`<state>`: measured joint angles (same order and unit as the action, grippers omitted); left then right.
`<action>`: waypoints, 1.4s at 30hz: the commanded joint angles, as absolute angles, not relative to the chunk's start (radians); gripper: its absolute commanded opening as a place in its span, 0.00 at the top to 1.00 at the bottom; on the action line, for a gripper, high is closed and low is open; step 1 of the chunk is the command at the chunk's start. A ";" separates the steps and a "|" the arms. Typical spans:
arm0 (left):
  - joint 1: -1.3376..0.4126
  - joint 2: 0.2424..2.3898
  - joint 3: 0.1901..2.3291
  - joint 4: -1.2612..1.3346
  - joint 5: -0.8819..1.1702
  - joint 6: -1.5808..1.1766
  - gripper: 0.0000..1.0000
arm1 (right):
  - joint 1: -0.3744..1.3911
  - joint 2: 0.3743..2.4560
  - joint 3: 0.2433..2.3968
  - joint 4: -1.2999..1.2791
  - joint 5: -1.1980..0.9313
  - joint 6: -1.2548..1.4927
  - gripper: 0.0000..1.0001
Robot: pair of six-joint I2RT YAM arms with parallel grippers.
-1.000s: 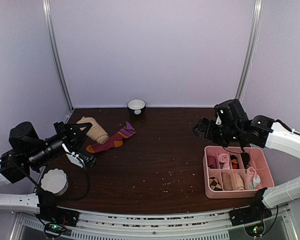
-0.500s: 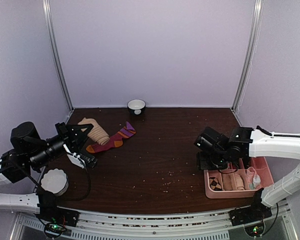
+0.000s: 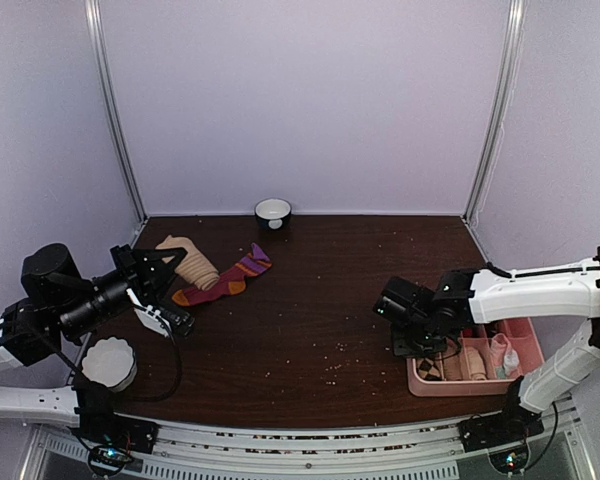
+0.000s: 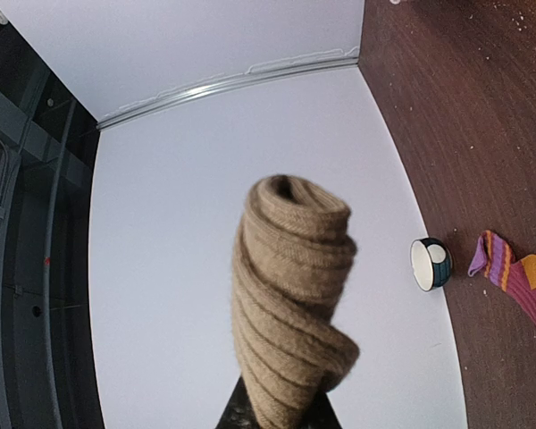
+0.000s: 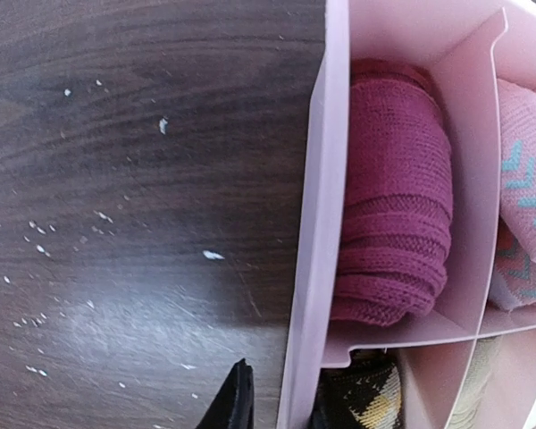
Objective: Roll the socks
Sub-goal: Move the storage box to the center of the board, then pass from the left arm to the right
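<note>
Gripping the rolled tan sock [image 4: 290,304] in my clenched left pincer [image 3: 170,262], I judged the task half done: the red sock [image 3: 223,280] lay unrolled on the table [image 3: 310,300] nearby, and my right pincer [image 3: 412,338] state was unreadable.

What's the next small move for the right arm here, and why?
Probably close the right tool on the left wall of the pink tray: it seems to straddle that wall. That would let it pull the tray left, toward the table's middle, for the rolled tan sock held in the left tool.
</note>
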<state>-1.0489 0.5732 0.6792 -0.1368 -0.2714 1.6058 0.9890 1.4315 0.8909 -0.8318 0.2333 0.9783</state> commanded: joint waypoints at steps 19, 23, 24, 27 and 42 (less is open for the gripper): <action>-1.048 0.514 0.622 -0.072 -0.214 1.663 1.00 | 0.976 2.041 1.817 -0.644 0.058 0.807 0.71; -1.048 0.476 0.589 -0.061 -0.176 1.717 1.00 | 0.985 1.916 1.746 -0.602 0.032 0.758 0.46; -1.048 0.469 0.579 -0.063 -0.169 1.727 1.00 | 0.985 1.874 1.710 -0.581 0.024 0.752 0.41; -1.049 0.455 0.553 -0.054 -0.152 1.753 1.00 | 0.986 1.763 1.607 -0.527 -0.042 0.728 0.31; -1.048 0.442 0.532 0.015 -0.044 1.869 1.00 | 1.073 1.596 1.283 0.325 -0.699 0.892 0.23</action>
